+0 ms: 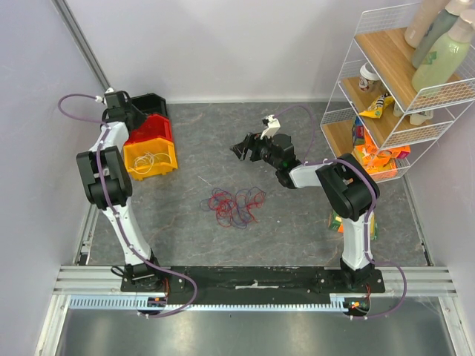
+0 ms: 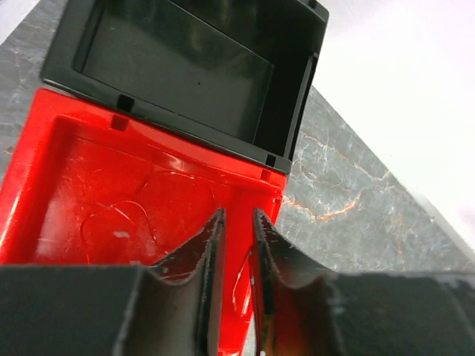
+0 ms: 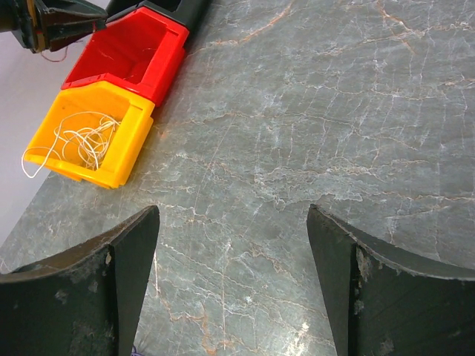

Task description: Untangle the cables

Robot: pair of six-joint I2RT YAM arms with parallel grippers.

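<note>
Risk: left hand (image 2: 237, 245), pinched nearly shut over red bin (image 2: 89, 185) (thin red strand possibly held, cannot tell), may drag it out; right hand (image 3: 234, 282) open, empty.

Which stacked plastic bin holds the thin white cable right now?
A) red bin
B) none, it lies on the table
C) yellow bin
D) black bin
C: the thin white cable lies coiled in the yellow plastic bin, one loop hanging over its rim.

Grey marble-look tabletop (image 1: 297, 222), plain pale walls (image 1: 223, 44), wire shelf rack (image 1: 393, 96) rt
</note>
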